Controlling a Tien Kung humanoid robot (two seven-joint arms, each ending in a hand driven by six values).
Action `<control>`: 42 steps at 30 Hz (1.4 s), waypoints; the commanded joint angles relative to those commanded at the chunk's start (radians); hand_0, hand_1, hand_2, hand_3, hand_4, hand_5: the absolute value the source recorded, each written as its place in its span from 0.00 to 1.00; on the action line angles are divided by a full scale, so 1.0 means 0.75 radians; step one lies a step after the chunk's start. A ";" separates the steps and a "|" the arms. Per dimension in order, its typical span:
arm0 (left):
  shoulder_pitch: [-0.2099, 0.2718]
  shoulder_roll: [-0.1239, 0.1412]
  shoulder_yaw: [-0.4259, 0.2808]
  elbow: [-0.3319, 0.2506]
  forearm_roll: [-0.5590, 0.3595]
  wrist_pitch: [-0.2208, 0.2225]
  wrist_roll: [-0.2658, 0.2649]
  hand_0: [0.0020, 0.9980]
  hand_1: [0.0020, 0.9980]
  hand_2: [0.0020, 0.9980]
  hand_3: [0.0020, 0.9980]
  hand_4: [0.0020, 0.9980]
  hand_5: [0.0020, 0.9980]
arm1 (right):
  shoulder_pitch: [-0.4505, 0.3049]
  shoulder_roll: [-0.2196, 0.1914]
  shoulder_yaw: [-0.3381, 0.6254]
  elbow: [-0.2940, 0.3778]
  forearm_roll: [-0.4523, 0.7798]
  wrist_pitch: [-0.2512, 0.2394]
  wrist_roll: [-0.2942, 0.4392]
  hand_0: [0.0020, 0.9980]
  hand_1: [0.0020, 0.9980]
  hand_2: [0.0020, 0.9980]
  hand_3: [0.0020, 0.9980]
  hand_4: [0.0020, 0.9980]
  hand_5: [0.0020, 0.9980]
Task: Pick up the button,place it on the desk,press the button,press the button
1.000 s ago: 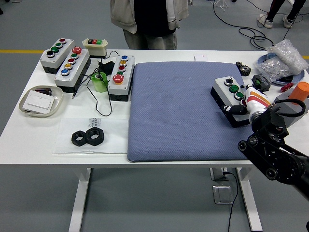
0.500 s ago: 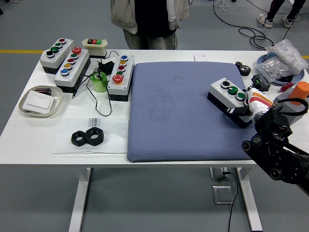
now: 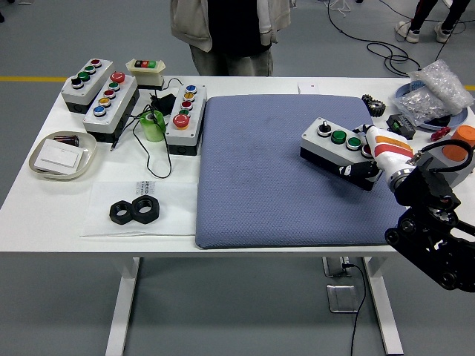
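A grey and black button box (image 3: 332, 145) with a black knob and two green buttons is over the right part of the blue mat (image 3: 260, 178). My right hand (image 3: 375, 157), white with orange stripes, is shut on the box's right end and holds it tilted above the mat. My left hand is out of view.
Three more button boxes (image 3: 111, 104) and a small switch box (image 3: 145, 70) stand at the back left, with a green tape roll (image 3: 154, 124), cables, a tray (image 3: 63, 155) and two black nuts (image 3: 136, 211). A person (image 3: 228, 30) stands at the far side. Bags and an orange cup (image 3: 464, 137) lie at the right.
My right hand has carried the button box to the left and slightly up, further over the mat.
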 joint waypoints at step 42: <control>0.011 -0.004 -0.014 -0.002 0.018 -0.001 0.008 0.68 0.65 0.75 0.79 0.70 1.00 | 0.080 -0.042 -0.188 -0.024 -0.028 0.265 0.595 0.92 0.67 0.77 0.90 0.91 0.18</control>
